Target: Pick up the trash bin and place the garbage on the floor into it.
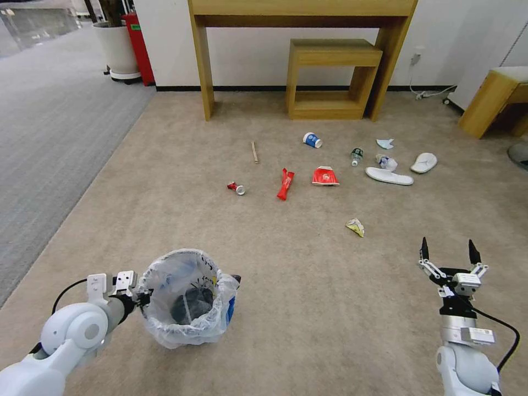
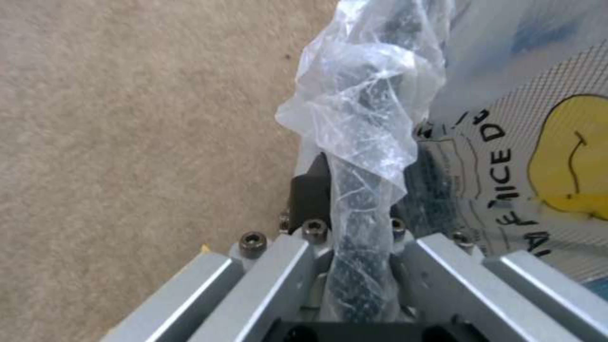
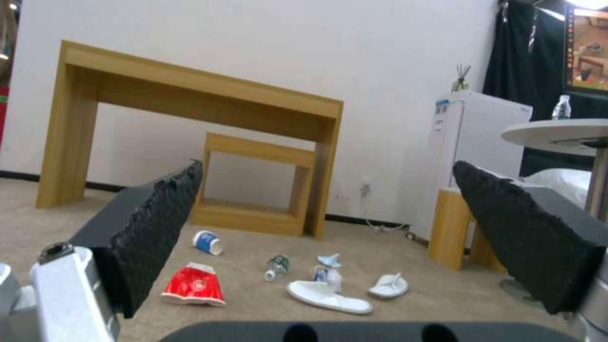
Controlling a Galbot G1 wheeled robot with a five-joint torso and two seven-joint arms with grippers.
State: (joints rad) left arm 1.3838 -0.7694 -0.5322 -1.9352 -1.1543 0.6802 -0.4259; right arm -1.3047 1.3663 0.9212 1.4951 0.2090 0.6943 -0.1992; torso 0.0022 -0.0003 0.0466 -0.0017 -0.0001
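Head view, lower left: the left tool (image 1: 144,300) pinches the bag-lined black round trash bin (image 1: 187,305) by its rim, ready for carrying. Lower right, the right tool (image 1: 449,254) gapes empty, aimed at scattered garbage (image 1: 325,176) on beige carpet floor (image 1: 308,286).

From the head camera you look forward and down over the floor (image 1: 308,286) toward the wooden desk (image 1: 300,33) at the wall. Your left wrist camera sits tight against the trash bin (image 2: 519,156) rim, facing down at carpet. Your right wrist camera looks low and level; it shares the desk and the garbage (image 3: 193,286) with the head view.
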